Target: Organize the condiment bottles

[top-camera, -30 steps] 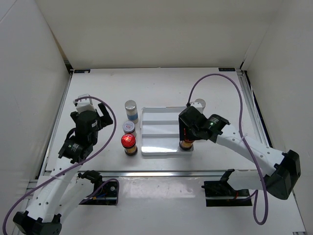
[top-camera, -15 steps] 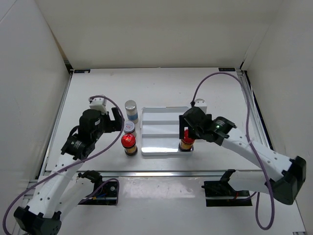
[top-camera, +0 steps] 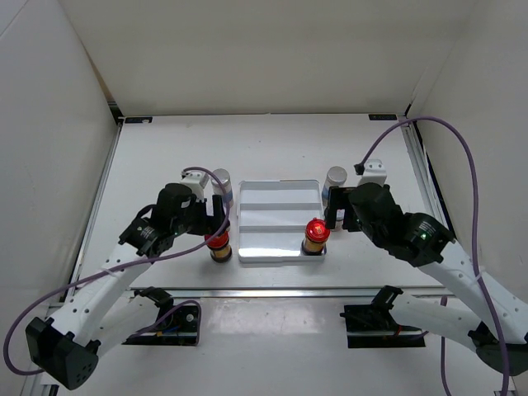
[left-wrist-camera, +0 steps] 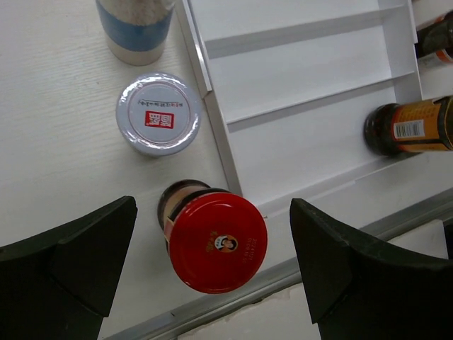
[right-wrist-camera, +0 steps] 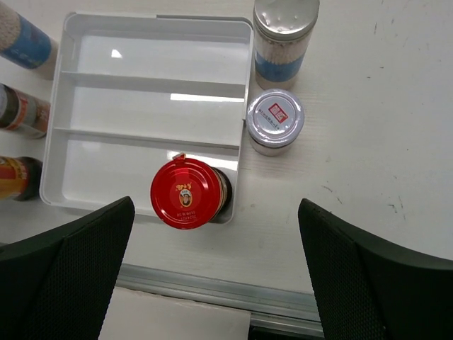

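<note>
Hanging open, the left tool [left-wrist-camera: 212,209] was held over one red-capped bottle [left-wrist-camera: 217,242], seen beneath it on the desk [left-wrist-camera: 56,106] just beside the tray [left-wrist-camera: 297,85]. The right tool [right-wrist-camera: 216,205] was likewise parted; the other red-capped bottle [right-wrist-camera: 188,193] was seen below it in the tray's end compartment.

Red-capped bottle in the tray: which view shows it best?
Right wrist: the red-capped bottle is near centre, unobstructed, cap up, in the near compartment of the tray, right end. Top external shows the bottle too, only smaller. Left wrist catches just its amber body at the frame edge, cap cut off.
</note>
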